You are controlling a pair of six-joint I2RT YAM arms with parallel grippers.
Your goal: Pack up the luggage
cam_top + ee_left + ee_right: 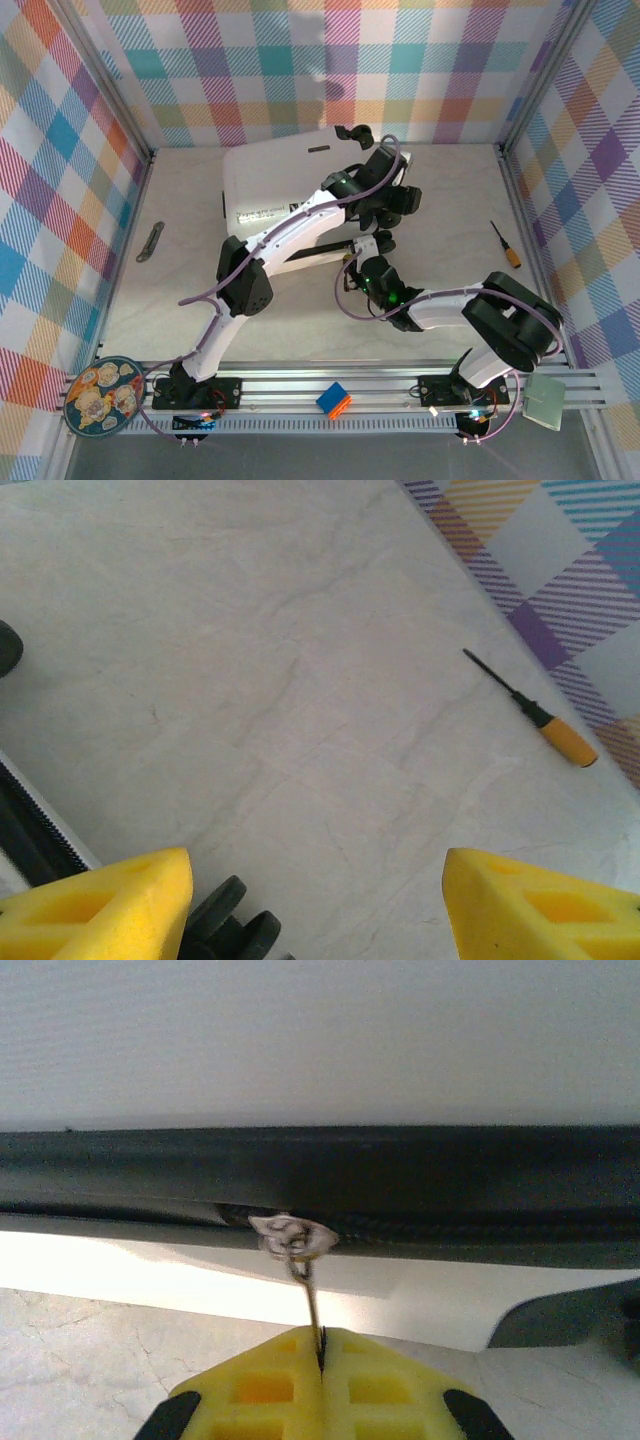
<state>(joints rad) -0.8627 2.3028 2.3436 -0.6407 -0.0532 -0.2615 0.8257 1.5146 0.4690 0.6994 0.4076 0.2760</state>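
The luggage (pixel 275 185) is a white hard-shell suitcase lying flat and closed at the back middle of the table. In the right wrist view its white shell (pixel 320 1040) sits above the black zipper seam (pixel 420 1175). My right gripper (pixel 321 1345) is shut on the thin metal zipper pull (pixel 305 1285), which hangs from the slider (pixel 290 1237). From above, the right gripper (pixel 362 248) is at the suitcase's near right edge. My left gripper (pixel 398 200) hovers past the suitcase's right side. Its yellow fingers (pixel 110 905) stand open over bare table, beside black wheels (pixel 230 920).
An orange-handled screwdriver (pixel 504 246) (pixel 540 718) lies at the right near the checkered wall. A grey metal strip (pixel 151 242) lies at the left. A round patterned tin (pixel 100 395), a blue-orange block (pixel 334 400) and a green square (pixel 546 400) sit along the front rail.
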